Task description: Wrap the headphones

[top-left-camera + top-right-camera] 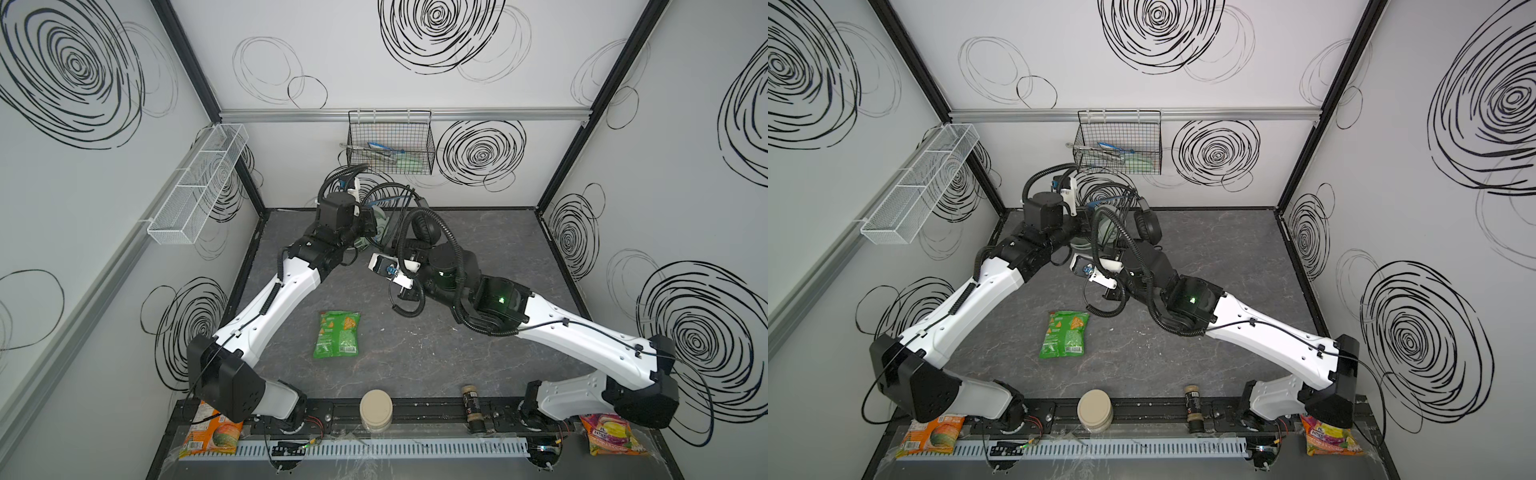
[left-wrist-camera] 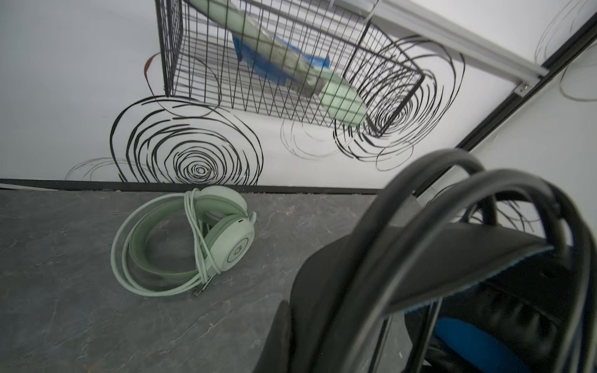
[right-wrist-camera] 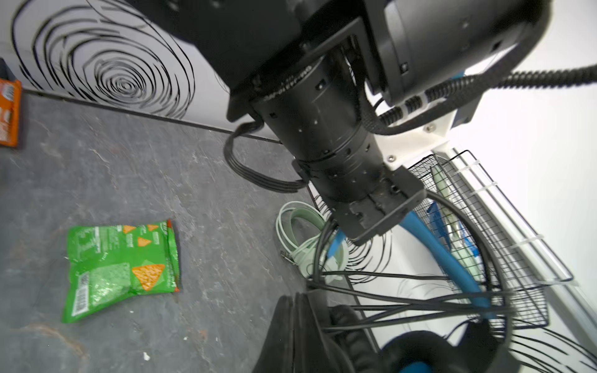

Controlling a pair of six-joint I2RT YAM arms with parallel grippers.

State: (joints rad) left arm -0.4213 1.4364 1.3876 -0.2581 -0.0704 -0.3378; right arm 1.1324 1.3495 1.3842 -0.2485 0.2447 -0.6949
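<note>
The black headphones hang above the back of the table, held between both arms. My left gripper is shut on their blue-lined headband. My right gripper is shut just below, fingers pressed together. Taut strands of the black cable run from its tip across the headband. The mint-green headphones lie on the table by the back wall with their pale cable looped round them. Both top views show them mostly hidden behind the arms.
A green chip bag lies mid-table. A black wire basket hangs on the back wall above the headphones, and a white mesh basket on the left wall. A beige round tub, a dark bottle and two snack bags sit at the front edge.
</note>
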